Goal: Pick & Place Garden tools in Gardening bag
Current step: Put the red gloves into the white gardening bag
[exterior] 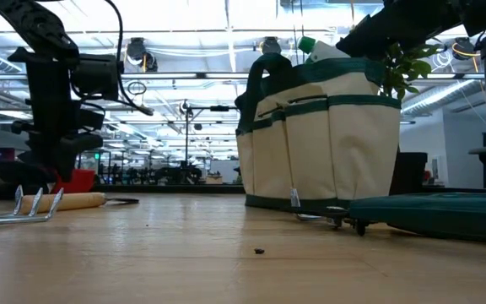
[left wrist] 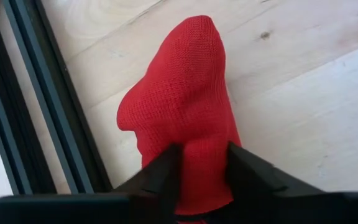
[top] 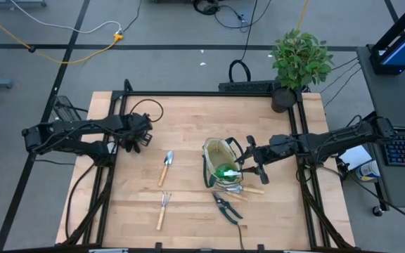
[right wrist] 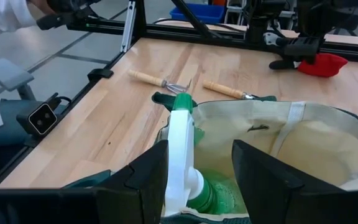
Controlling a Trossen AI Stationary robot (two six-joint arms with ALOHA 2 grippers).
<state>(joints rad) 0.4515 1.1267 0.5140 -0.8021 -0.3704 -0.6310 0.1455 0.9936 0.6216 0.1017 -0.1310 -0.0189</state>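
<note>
High view: the left claw [top: 138,138] sits near the bench's [top: 188,218] left rear edge; the right claw [top: 248,169] hangs at the gardening bag [top: 219,158], a green spray bottle [top: 225,172] at its tips.

Left wrist view: its fingers [left wrist: 166,174] flank a red cloth item [left wrist: 182,106] on either side, half-closed.

Right wrist view: the right claw's fingers [right wrist: 148,177] are parted over the bag's mouth, the bottle's white neck by the left one.
</note>
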